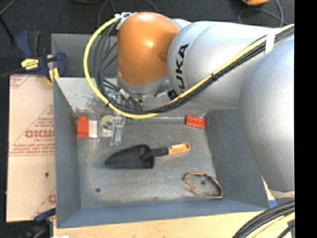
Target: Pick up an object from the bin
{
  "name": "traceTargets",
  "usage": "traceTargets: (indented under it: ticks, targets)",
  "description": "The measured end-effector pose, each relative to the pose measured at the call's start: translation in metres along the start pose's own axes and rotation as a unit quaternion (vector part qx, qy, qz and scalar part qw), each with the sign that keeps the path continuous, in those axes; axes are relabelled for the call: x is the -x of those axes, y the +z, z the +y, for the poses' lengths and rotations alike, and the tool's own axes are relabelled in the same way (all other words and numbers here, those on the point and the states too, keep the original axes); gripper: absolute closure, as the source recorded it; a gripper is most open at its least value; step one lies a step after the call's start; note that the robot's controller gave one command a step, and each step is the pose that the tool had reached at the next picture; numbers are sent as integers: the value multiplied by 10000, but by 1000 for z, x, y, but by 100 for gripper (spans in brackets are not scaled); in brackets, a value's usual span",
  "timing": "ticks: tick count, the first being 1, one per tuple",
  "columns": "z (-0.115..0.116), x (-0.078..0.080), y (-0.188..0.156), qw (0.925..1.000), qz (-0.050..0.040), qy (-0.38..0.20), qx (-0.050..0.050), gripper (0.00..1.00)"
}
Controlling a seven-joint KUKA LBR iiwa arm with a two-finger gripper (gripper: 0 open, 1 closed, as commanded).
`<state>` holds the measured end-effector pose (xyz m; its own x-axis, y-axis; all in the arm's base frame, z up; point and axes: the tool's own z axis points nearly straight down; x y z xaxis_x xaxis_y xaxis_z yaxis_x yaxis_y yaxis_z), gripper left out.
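My gripper point(117, 134) hangs low over the left part of the bin, under the arm's orange cover. Its tip is just right of a small round green-and-white thing point(106, 125). Left of that thing lies an orange and white block point(84, 127), close to the bin's left wall. A black garden trowel point(130, 157) with an orange handle lies flat on the bin floor just below the gripper, blade to the left and handle to the right. Nothing shows in the gripper's grasp.
A small red block point(195, 121) lies against the back wall on the right. A thin brown wire loop point(203, 185) rests near the front right corner. The big silver arm covers the bin's back and right side.
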<state>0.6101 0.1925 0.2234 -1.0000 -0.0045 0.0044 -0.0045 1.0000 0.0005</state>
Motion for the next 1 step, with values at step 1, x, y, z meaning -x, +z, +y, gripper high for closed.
traceTargets:
  ticks: [1]
  targets:
    - [-1,1,-6,10000,-40,24,7,100]
